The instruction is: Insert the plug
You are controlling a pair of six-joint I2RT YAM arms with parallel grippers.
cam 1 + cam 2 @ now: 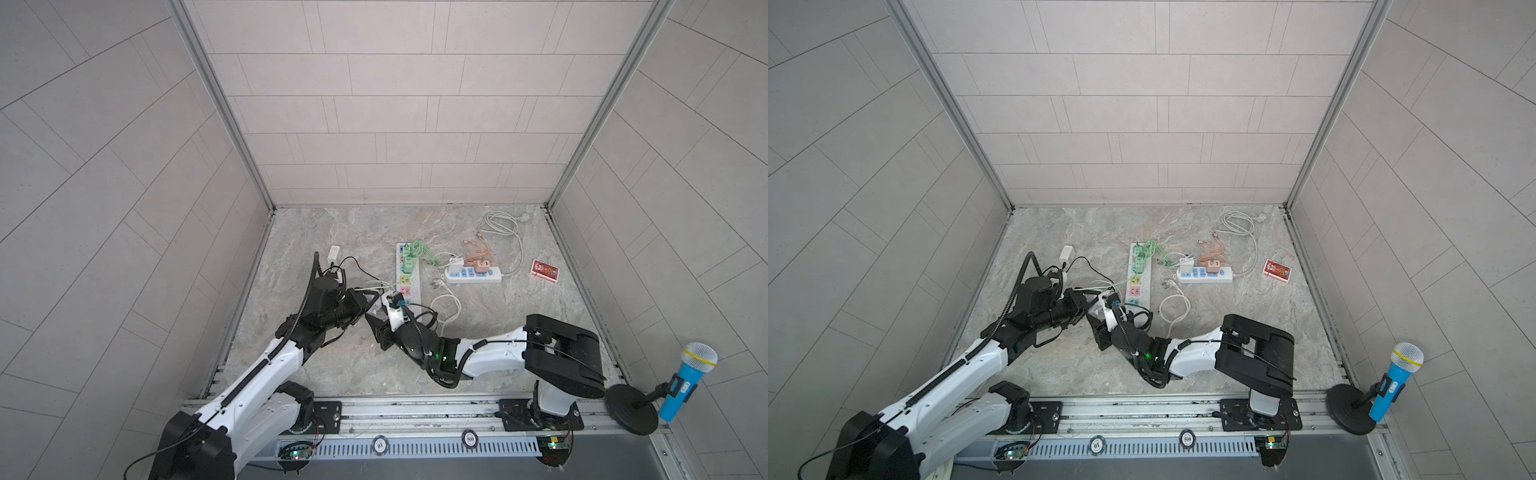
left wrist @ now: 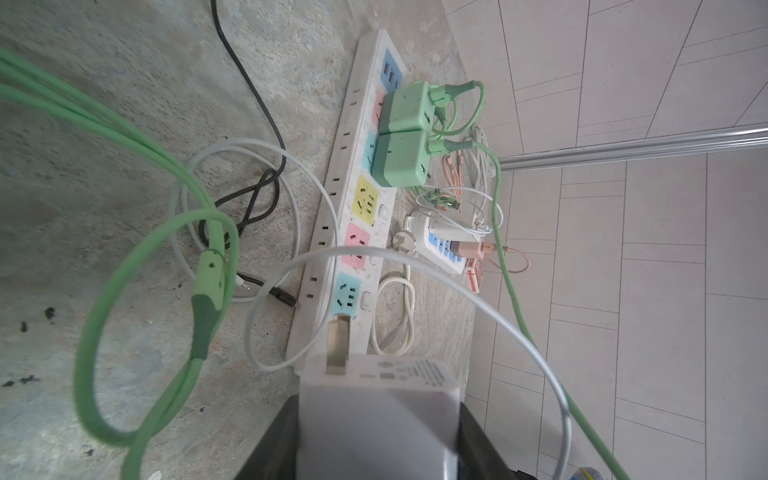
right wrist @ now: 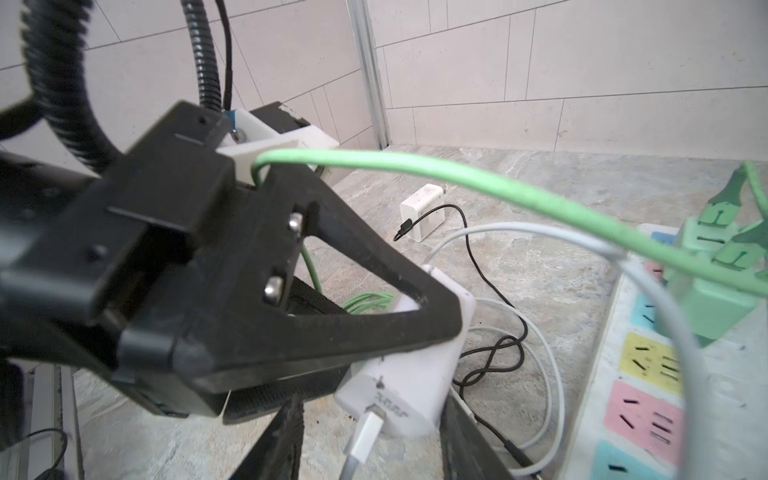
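Beside the power strip holding two green adapters, left hand clamps the white charger; right hand: state unclear.

Pale tiled walls on three sides — grey marbled floor, evenly lit

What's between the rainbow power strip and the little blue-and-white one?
A loose white plug lies there, not plugged in, clearest in the left wrist view.

Left tool clamping white charger — green cable arcing across, pastel power strip nearby
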